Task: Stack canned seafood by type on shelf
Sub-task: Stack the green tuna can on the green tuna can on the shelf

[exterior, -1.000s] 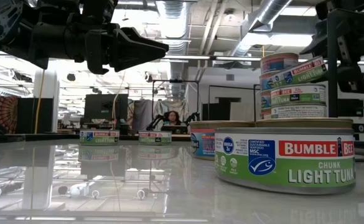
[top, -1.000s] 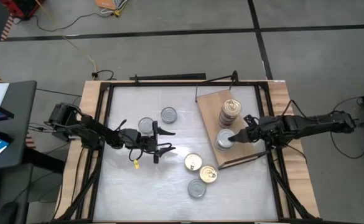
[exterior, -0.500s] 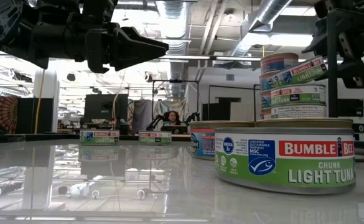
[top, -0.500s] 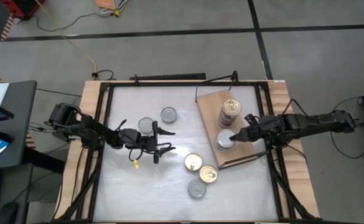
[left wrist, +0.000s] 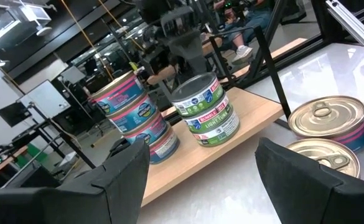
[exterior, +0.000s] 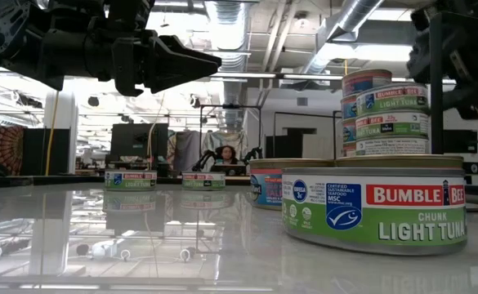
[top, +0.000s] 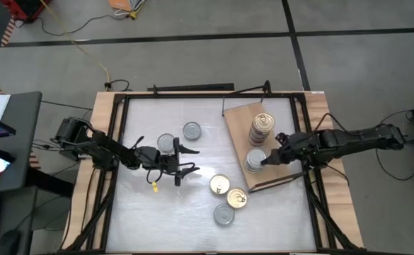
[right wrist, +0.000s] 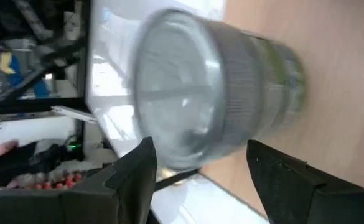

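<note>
The shelf [top: 263, 177] is a light-brown board at the table's right. On it stand a stack of gold-lidded tins [top: 261, 127] and a stack of silver-lidded green-label tins [top: 253, 160]. Both stacks also show in the left wrist view, the green-label one nearer [left wrist: 206, 113]. My right gripper [top: 265, 161] is open at the silver stack's right side, its fingers one above the other, without touching the top tin [right wrist: 213, 93]. My left gripper [top: 191, 160] is open and empty above the table's middle. Loose tins rest on the tabletop: two silver ones [top: 167, 143] and two gold ones [top: 219, 185].
Another silver tin [top: 223, 215] lies near the table's front, close to the second gold tin [top: 236, 199]. A small yellow tag hangs from my left gripper's cable. The shelf's near end [top: 277, 185] is bare. A person sits far behind the table [exterior: 225, 155].
The top green-label tin of the silver stack stood tilted a second ago and now lies level on the stack. My right gripper has moved a little beside it. My left arm has kept still.
</note>
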Controlling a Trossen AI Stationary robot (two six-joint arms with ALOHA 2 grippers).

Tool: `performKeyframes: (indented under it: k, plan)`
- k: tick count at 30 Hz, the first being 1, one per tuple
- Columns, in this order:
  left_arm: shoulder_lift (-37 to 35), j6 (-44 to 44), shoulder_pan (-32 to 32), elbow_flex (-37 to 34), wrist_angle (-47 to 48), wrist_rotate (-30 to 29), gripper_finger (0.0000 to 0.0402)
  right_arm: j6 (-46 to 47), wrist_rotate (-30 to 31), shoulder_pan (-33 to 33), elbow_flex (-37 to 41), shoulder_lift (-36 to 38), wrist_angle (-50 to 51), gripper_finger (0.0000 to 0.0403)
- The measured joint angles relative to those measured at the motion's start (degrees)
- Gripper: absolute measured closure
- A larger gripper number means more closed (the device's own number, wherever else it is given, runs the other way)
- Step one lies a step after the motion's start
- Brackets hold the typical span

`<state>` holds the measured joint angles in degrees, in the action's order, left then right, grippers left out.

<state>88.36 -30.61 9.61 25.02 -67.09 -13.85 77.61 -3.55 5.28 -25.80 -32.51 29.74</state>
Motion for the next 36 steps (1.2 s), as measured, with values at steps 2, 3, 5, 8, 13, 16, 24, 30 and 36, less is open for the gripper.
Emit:
performKeyframes:
  k: [2,3,5,8,13,16,24,30,36]
  plan:
    - [0.0,0.0,0.0,0.0,0.0,0.0,0.0123,-0.9,0.0,0.2,-1.8,0.0,0.6,0.0131]
    - [0.0,0.0,0.0,0.0,0.0,0.0,0.0123,-1.3,0.0,0.4,-3.0,0.0,1.6,0.0131]
    - [0.0,0.0,0.0,0.0,0.0,0.0,0.0123,-1.6,0.1,1.0,-5.6,-0.1,3.6,0.0131]
    - [0.0,0.0,0.0,0.0,0.0,0.0,0.0123,-1.6,0.6,2.5,-8.5,-0.4,4.4,0.0131]
    - [0.0,0.0,0.0,0.0,0.1,-0.2,0.0123,-8.7,5.7,6.0,-12.7,-3.8,3.7,0.0131]
    - [0.0,0.8,-0.3,0.0,0.3,-0.5,0.0123,-15.3,10.0,7.4,-13.5,-6.9,1.0,0.0131]
    - [-1.1,6.9,-0.4,1.1,8.5,-11.7,0.0123,-41.6,14.3,10.7,-13.6,-15.3,-12.5,0.0131]
    - [-4.4,18.6,-0.5,10.5,42.2,-13.4,0.0123,-60.5,19.9,11.1,-13.6,-18.6,-18.4,0.0131]
    - [-4.5,27.6,-0.3,23.0,76.8,-15.4,0.0123,-78.9,20.1,12.5,-13.6,-19.3,-30.0,0.0131]
